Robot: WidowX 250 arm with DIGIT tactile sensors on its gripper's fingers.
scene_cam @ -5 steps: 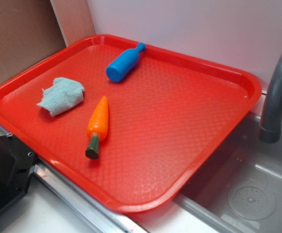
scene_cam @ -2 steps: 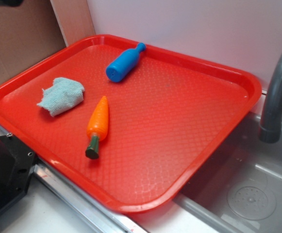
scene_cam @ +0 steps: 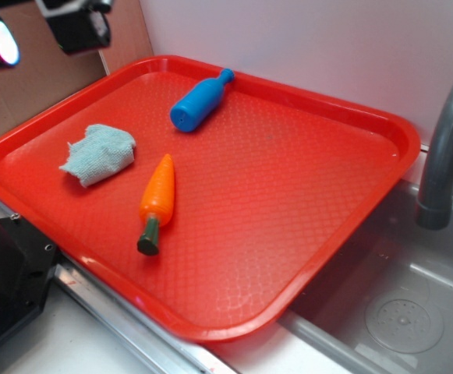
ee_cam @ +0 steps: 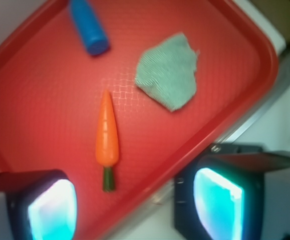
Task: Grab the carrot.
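Jaws: spread wide, holding nothing; the gripper [ee_cam: 130,200] hangs high above the tray's near-left edge, the gap apparently wide enough to straddle the carrot.
Carrot [scene_cam: 157,200]: flat on the red tray [scene_cam: 304,195], stem toward the tray's front rim, untouched.
Cloth [scene_cam: 97,153]: just beside the carrot's tip.
Blue bottle [scene_cam: 200,100]: beyond the carrot, apart from it, near the back rim.

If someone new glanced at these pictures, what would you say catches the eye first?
The big red tray fills the scene, and the orange carrot lies near its middle, green stem toward the front edge. A blue bottle lies on its side near the back rim, with a crumpled pale blue cloth left of the carrot. The gripper hangs open above the tray's left side, touching nothing.
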